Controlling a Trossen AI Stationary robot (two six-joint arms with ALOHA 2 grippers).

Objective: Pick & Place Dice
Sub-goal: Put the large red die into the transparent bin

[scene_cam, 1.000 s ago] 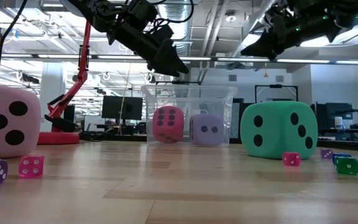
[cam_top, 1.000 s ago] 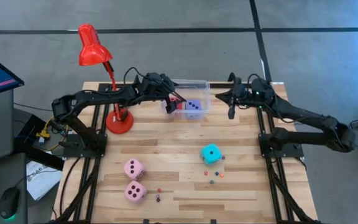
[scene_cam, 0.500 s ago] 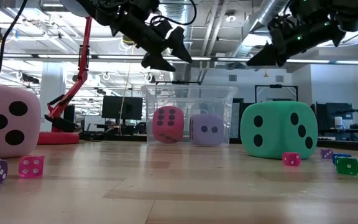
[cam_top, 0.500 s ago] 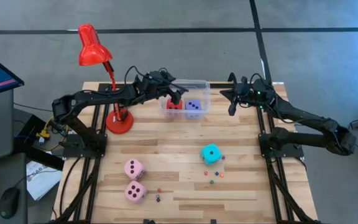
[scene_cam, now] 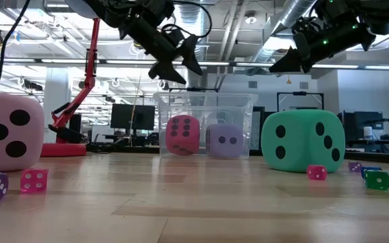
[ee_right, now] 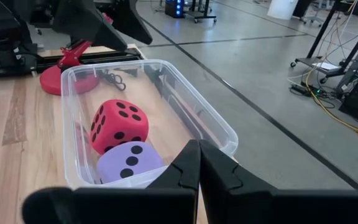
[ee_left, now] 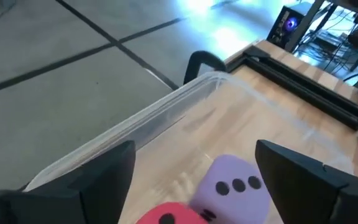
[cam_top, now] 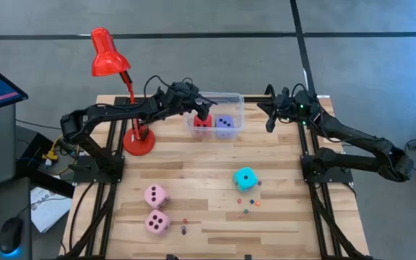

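Left gripper (scene_cam: 174,62) spread, empty, above clear bin (cam_top: 231,97) — red die (cam_top: 203,123) and lavender die (cam_top: 224,123) inside. Right gripper (cam_top: 269,123) pressed together beside bin. Cyan die (cam_top: 245,178), two pink dice (cam_top: 155,196) well apart from it.

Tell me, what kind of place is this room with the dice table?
Most likely a robotics lab or open workshop. Two robot arms are bolted to a wooden table, desks with computer monitors stand behind it, and bare pipes and ducts run along the ceiling over a plain concrete floor.
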